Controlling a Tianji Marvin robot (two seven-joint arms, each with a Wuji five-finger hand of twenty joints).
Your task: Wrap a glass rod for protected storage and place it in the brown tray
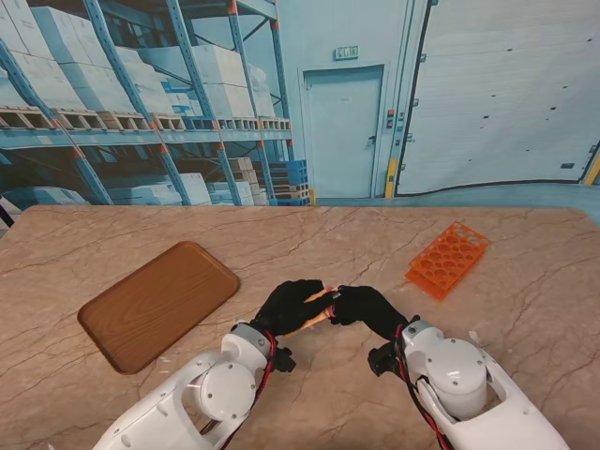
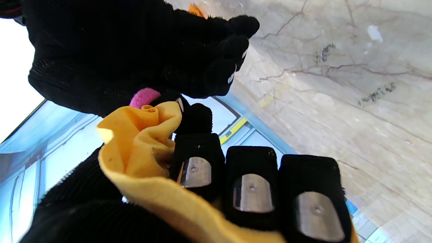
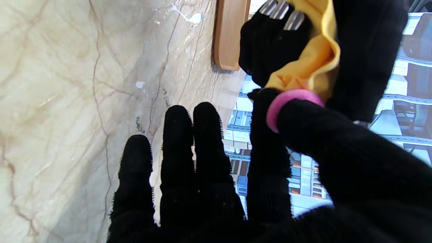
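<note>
2 black-gloved robot hands meet above the near middle of a beige marble-patterned counter (image 1: 375,234). The left robot hand (image 1: 291,307) is closed around a bundle of soft yellow cloth (image 1: 319,307), its fingers (image 2: 251,184) curled over the fabric. The right robot hand (image 1: 364,305) touches the bundle's right end, thumb and first finger pinching a pink elastic band (image 3: 287,103) at the cloth's gathered tip, while its other 3 fingers (image 3: 175,141) stretch out straight and apart from it. No glass rod can be made out; if it lies inside the cloth, the fabric hides it. A brown wooden tray with rounded corners (image 1: 157,303) lies flat on the counter to the left of the hands, near them but not touching, with nothing on it. An orange plastic rack full of round holes (image 1: 447,259) lies farther off to the right.
</note>
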